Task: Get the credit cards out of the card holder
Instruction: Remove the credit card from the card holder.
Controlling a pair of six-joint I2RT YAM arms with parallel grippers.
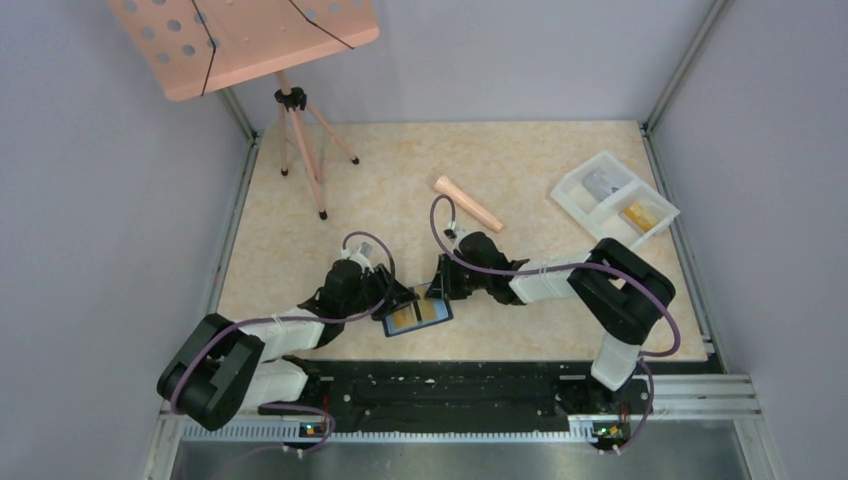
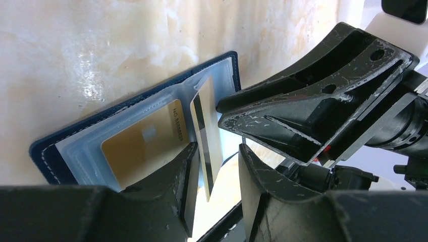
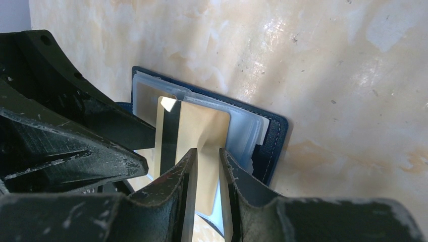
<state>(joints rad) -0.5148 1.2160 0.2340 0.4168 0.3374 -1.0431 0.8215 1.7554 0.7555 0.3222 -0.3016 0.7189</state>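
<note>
The left pincer (image 2: 218, 147) stands released, jaws apart, over the near edge of the open card holder (image 2: 121, 118), which lies flat on the worktop (image 1: 400, 170) beneath both pincers. One tan-gold card (image 2: 144, 148) sits in a pale pocket just left of its fingers. A striped card (image 3: 194, 126) — gold, with a dark band — rises tilted from the holder through the left pincer's gap, and the right pincer (image 3: 207, 151) is closing on it. Well right of that pincer and beyond it sits a white tray (image 1: 572, 180) holding a grey piece and a gold one.
</note>
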